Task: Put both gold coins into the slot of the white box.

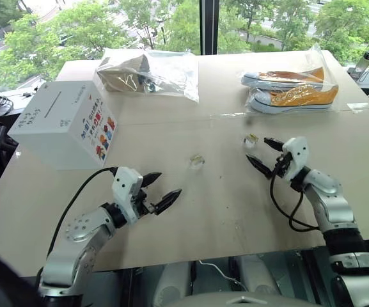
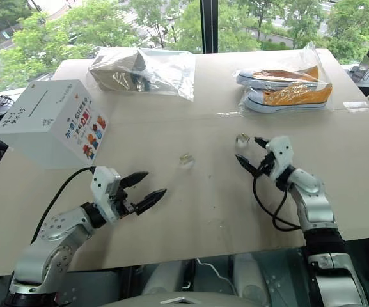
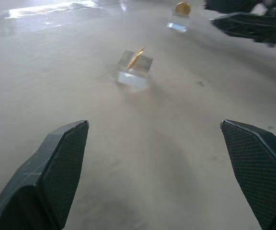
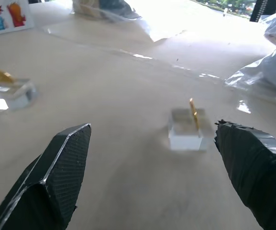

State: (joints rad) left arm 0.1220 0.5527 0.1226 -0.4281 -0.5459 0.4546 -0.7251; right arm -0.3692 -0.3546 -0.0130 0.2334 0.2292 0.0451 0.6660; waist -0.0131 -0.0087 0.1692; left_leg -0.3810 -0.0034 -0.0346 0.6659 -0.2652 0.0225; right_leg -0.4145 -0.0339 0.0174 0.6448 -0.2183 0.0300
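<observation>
2 gold coins stand on edge in small clear stands on the table [image 1: 235,211]: 1 coin [image 1: 197,158] mid-table ahead of the left gripper [image 1: 160,190], the other coin [image 1: 251,137] just beside the right gripper [image 1: 265,154]. Both grippers are spread wide and hold nothing. The white box [image 1: 56,128] sits well apart at far left, its slot [image 1: 52,103] on top. Neither coin is picked up or posted; all steps remain. The coins are too small to make out in detail

White box [image 1: 59,121], far left: black lettering on top, colourful print with cartoon figures on its side, all too small to read. No other text legible anywhere.
</observation>
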